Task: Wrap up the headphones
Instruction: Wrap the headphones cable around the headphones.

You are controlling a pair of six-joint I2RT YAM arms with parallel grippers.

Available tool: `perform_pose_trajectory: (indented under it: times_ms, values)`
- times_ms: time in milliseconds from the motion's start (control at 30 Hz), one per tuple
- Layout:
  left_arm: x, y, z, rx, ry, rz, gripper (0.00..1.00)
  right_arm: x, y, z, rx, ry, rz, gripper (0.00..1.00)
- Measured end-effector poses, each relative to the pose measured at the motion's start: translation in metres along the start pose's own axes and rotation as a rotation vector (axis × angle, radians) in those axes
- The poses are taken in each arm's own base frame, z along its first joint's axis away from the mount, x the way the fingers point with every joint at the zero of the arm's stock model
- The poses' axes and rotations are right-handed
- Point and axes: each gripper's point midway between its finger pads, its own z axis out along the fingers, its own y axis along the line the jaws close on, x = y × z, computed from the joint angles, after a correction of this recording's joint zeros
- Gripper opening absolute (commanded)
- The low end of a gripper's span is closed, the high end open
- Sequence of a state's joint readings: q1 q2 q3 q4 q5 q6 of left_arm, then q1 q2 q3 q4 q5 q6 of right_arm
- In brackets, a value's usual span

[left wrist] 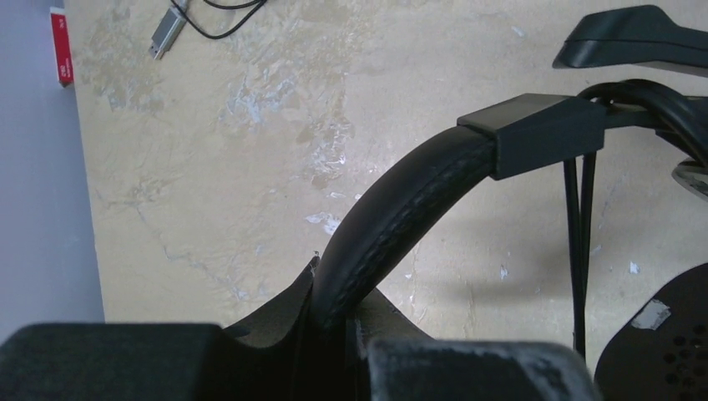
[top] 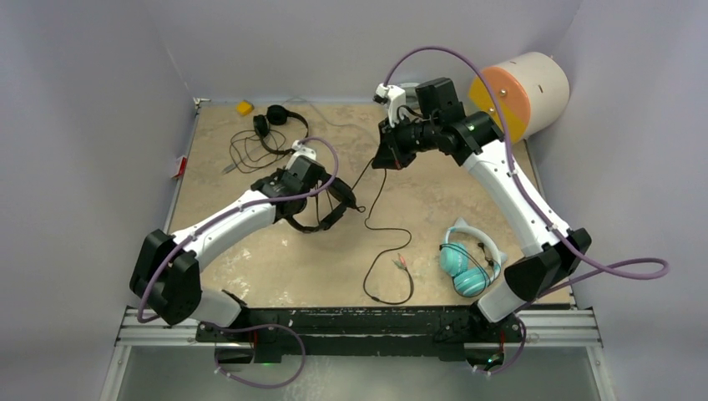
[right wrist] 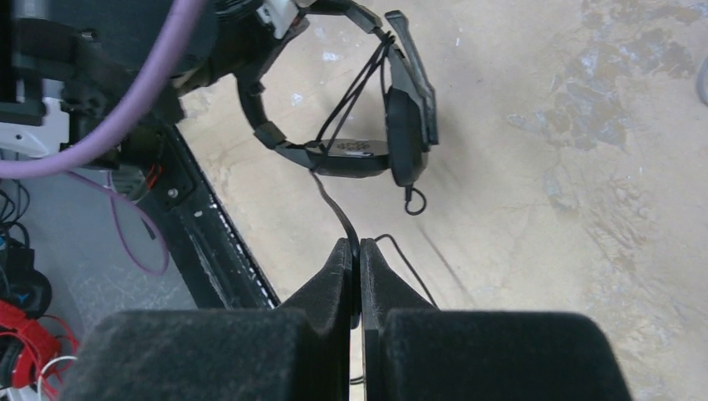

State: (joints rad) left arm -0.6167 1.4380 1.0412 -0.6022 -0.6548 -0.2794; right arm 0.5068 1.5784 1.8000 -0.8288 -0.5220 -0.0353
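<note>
Left hand [top: 332,194] grips black headphones [top: 327,222]; right hand [top: 384,162] pinches their cord [top: 388,229]; teal pair [top: 466,261] lies apart.

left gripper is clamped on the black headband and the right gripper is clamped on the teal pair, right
No: the right wrist view shows the right gripper shut on the thin black cord, not the teal pair, which lies free on the table. The left gripper is clamped on the black headband.

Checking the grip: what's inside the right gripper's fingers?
The right gripper is shut on a thin black cord that runs up to the black headphones, held at the band by the left gripper. The cord between the pads is visible.
</note>
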Motion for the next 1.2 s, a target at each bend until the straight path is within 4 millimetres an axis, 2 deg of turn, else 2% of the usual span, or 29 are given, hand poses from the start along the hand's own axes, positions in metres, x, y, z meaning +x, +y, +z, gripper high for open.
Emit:
perform_pose_trajectory:
  times_ms: [133,367,467,567,667,767,933,1200]
  values:
    - [0.002,-0.005,-0.007,0.072,-0.007,0.037,0.0,0.002,-0.012,0.008,0.028,0.014,-0.008,0.0]
    - [0.012,-0.03,-0.028,0.32,-0.042,0.13,0.0,0.008,-0.037,0.033,0.066,0.053,-0.035,0.0]
    - [0.007,-0.029,-0.035,0.348,-0.088,0.134,0.0,0.008,-0.04,0.034,0.078,0.058,-0.051,0.01]
    - [0.001,-0.032,-0.04,0.381,-0.123,0.134,0.0,0.0,-0.039,0.03,0.083,0.045,-0.067,0.01]
    - [-0.005,-0.046,-0.048,0.471,-0.155,0.144,0.0,-0.012,-0.036,0.029,0.073,0.025,-0.087,0.02]
    - [-0.009,-0.059,-0.057,0.564,-0.185,0.157,0.0,-0.015,-0.033,0.034,0.05,0.028,-0.089,0.02]
    - [-0.007,-0.07,-0.074,0.682,-0.222,0.193,0.0,-0.01,-0.039,0.051,0.021,0.061,-0.069,0.02]
    - [-0.005,-0.079,-0.093,0.798,-0.275,0.232,0.0,0.013,-0.048,0.086,-0.036,0.147,-0.005,0.04]
